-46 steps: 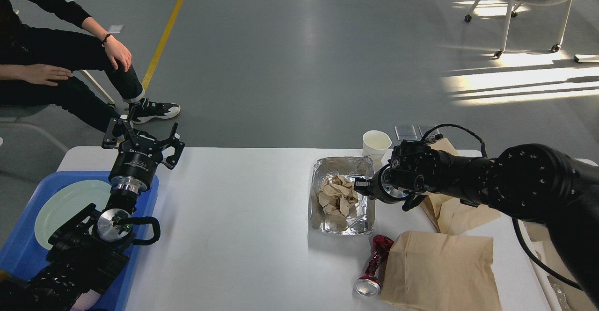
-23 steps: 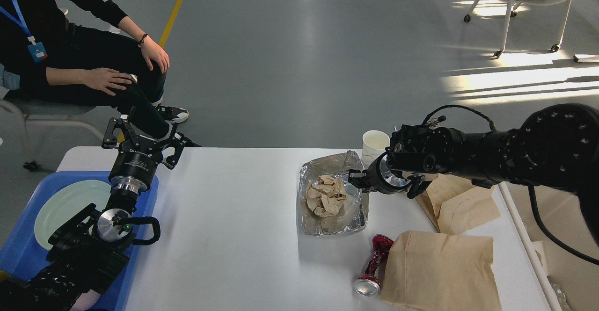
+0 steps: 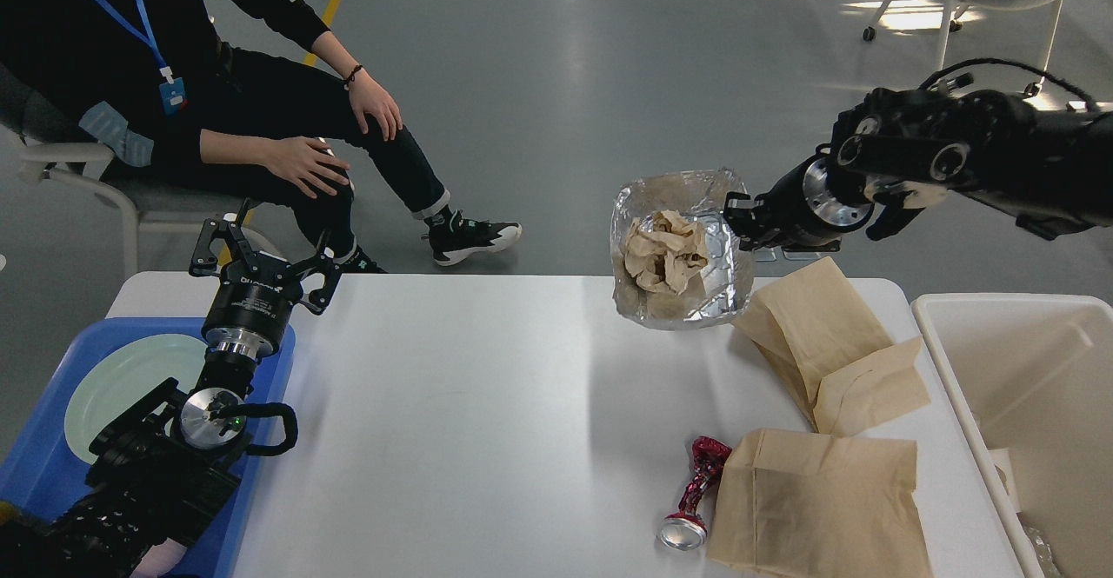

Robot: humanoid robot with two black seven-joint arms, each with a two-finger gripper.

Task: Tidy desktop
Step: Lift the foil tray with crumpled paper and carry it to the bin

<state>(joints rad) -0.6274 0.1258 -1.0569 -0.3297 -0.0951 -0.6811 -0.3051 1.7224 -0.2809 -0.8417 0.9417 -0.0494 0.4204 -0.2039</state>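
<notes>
My right gripper (image 3: 739, 217) clamps rim of crumpled silver foil tray (image 3: 683, 256) holding wadded brown paper, lifted clear of large white desktop (image 3: 452, 404), tilted, likely bound for white plastic bin (image 3: 1026, 369). My left gripper (image 3: 261, 258) spread wide, empty, over blue plastic tray (image 3: 52, 465).

Two paper bags (image 3: 830, 348) (image 3: 822, 504), one foil tray (image 3: 683, 256), one can (image 3: 693, 495)

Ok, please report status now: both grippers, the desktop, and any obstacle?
Right gripper shut on foil tray, lifted. Left gripper open, empty. Desktop holds two paper bags, crushed can. No obstacle.
</notes>
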